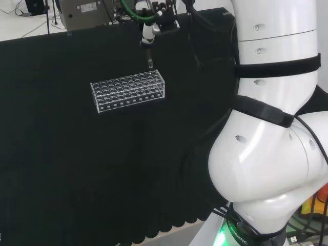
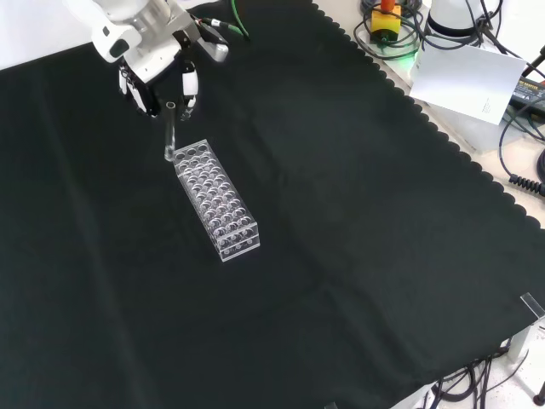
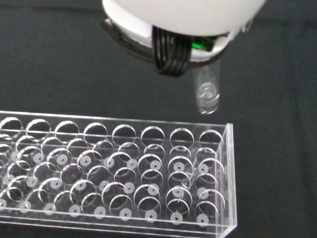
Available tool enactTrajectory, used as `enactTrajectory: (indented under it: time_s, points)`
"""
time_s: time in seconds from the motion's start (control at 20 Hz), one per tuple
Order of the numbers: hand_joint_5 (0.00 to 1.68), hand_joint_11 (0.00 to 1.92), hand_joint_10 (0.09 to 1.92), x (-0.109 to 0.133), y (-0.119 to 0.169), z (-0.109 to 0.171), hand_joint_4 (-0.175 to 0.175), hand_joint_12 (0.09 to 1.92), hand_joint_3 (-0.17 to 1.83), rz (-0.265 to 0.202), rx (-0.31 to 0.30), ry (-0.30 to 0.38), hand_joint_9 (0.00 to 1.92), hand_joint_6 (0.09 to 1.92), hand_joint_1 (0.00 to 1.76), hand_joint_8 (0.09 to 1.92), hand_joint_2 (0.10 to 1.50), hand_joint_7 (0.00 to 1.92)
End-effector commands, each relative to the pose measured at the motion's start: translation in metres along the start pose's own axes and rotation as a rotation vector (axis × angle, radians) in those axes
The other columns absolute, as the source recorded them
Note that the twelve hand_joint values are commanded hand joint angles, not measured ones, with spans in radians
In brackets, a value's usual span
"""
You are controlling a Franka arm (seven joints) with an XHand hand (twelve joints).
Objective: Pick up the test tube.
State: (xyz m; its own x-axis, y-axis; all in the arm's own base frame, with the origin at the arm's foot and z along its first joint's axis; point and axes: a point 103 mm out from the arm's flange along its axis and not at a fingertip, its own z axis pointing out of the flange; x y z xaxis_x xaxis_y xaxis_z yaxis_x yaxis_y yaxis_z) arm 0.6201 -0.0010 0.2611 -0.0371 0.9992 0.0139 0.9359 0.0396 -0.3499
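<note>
White links of the arm (image 1: 271, 154) loom closest in the head view, filling its right side, and past them the black cloth of the bench (image 1: 61, 164) stretches away. Out on that cloth stands a clear plastic rack (image 1: 128, 90), a long block drilled with rows of round holes; every hole that can be seen into looks empty. In the front view the rack (image 2: 215, 199) runs lengthwise from far left to nearer right, near the far left part of the cloth. The hand (image 2: 157, 72) hangs above the rack's far end, coming down from the top of that view, its black and white fingers curled in around the upper part of the test tube (image 2: 169, 132). The tube is clear and slim, hanging upright with its rounded bottom just off the rack's far left corner, above the top plate rather than down in a hole. From the wrist view the tube (image 3: 208, 91) pokes out below the blurred white of the hand (image 3: 183, 17), its tip clear of the rack (image 3: 119, 168) and just beyond the rack's outer row of holes. In the head view the hand (image 1: 154, 25) sits beyond the rack, the tube (image 1: 149, 56) pointing down at the rack's far right corner.
</note>
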Motion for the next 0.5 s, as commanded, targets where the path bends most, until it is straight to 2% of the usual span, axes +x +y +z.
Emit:
enactTrajectory:
  time_s: [0.05,0.5]
  points:
    - [1.32,0.9,0.09,0.004,-0.02,-0.035,-0.175,1.18,0.65,-0.051,-0.047,0.015,1.48,0.54,1.43,0.73,0.61,1.4]
    - [1.32,0.9,0.09,0.007,-0.046,-0.067,-0.175,1.18,0.67,-0.089,-0.071,0.027,1.49,0.53,1.43,0.73,0.61,1.4]
